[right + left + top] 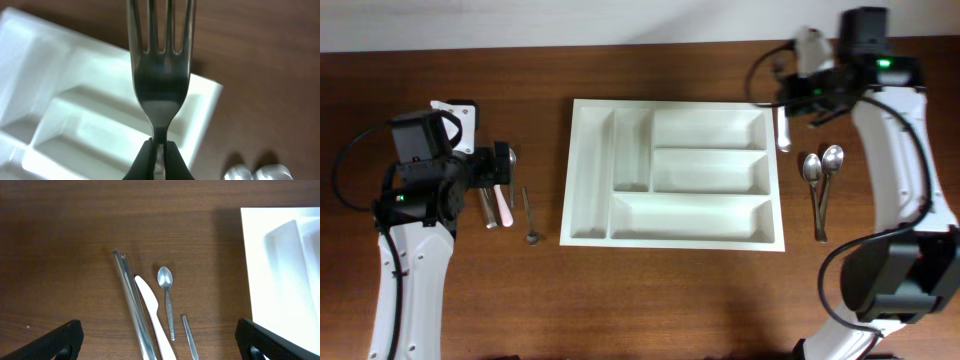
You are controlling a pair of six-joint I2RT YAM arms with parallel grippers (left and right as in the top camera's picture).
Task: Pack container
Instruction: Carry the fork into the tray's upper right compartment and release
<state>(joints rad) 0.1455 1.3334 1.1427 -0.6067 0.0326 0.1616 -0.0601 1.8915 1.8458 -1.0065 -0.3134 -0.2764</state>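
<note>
The white five-compartment container point(588, 170) lies empty at the table's middle; it also shows in the left wrist view point(280, 265) and the right wrist view point(75, 100). My right gripper point(798, 92) is shut on a steel fork point(159, 65), held by its neck above the container's far right corner. My left gripper point(160, 347) is open and empty, hovering over cutlery left of the container: a long steel piece point(131, 300), a white plastic knife point(152, 310), a small spoon point(166, 295) and a thin steel handle point(189, 335).
Two steel spoons point(823, 175) lie side by side right of the container, and their bowls show blurred in the right wrist view point(255, 174). A small steel utensil point(530, 215) lies between the left cutlery group and the container. Bare wood surrounds everything.
</note>
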